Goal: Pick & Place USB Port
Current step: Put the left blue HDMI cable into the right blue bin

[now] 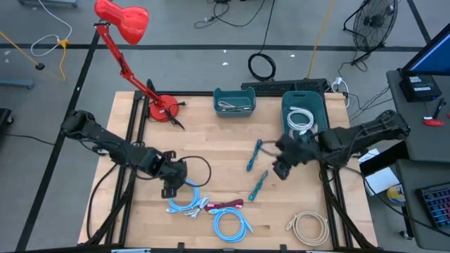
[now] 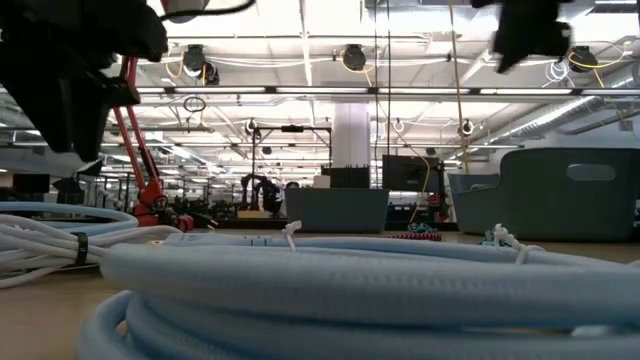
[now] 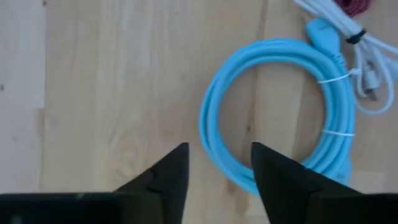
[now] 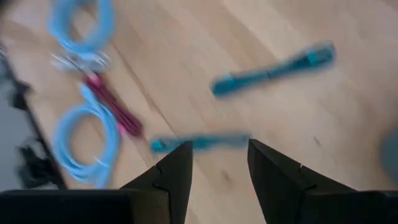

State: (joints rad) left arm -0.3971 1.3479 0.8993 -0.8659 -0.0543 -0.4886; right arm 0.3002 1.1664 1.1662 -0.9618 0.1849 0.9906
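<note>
Several bundled cables lie on the wooden table (image 1: 211,133). A light-blue coil (image 3: 280,112) lies flat just beyond my left gripper (image 3: 217,168), which points steeply down near the front left (image 1: 172,186) and stands open with nothing between its fingers. Two teal cables (image 1: 253,154) (image 1: 258,185) lie at mid-table. My right gripper (image 4: 217,168) hovers open right of them (image 1: 281,167), clear of the wood, with one teal cable (image 4: 199,143) just past its fingertips. A maroon cable (image 1: 226,205) and a second light-blue coil (image 1: 232,225) lie near the front edge.
A red desk lamp (image 1: 123,24) stands on its base (image 1: 162,109) at the back left. A small teal bin (image 1: 234,102) and a larger one holding a white cable (image 1: 304,116) stand at the back. A beige coil (image 1: 307,228) lies at the front right.
</note>
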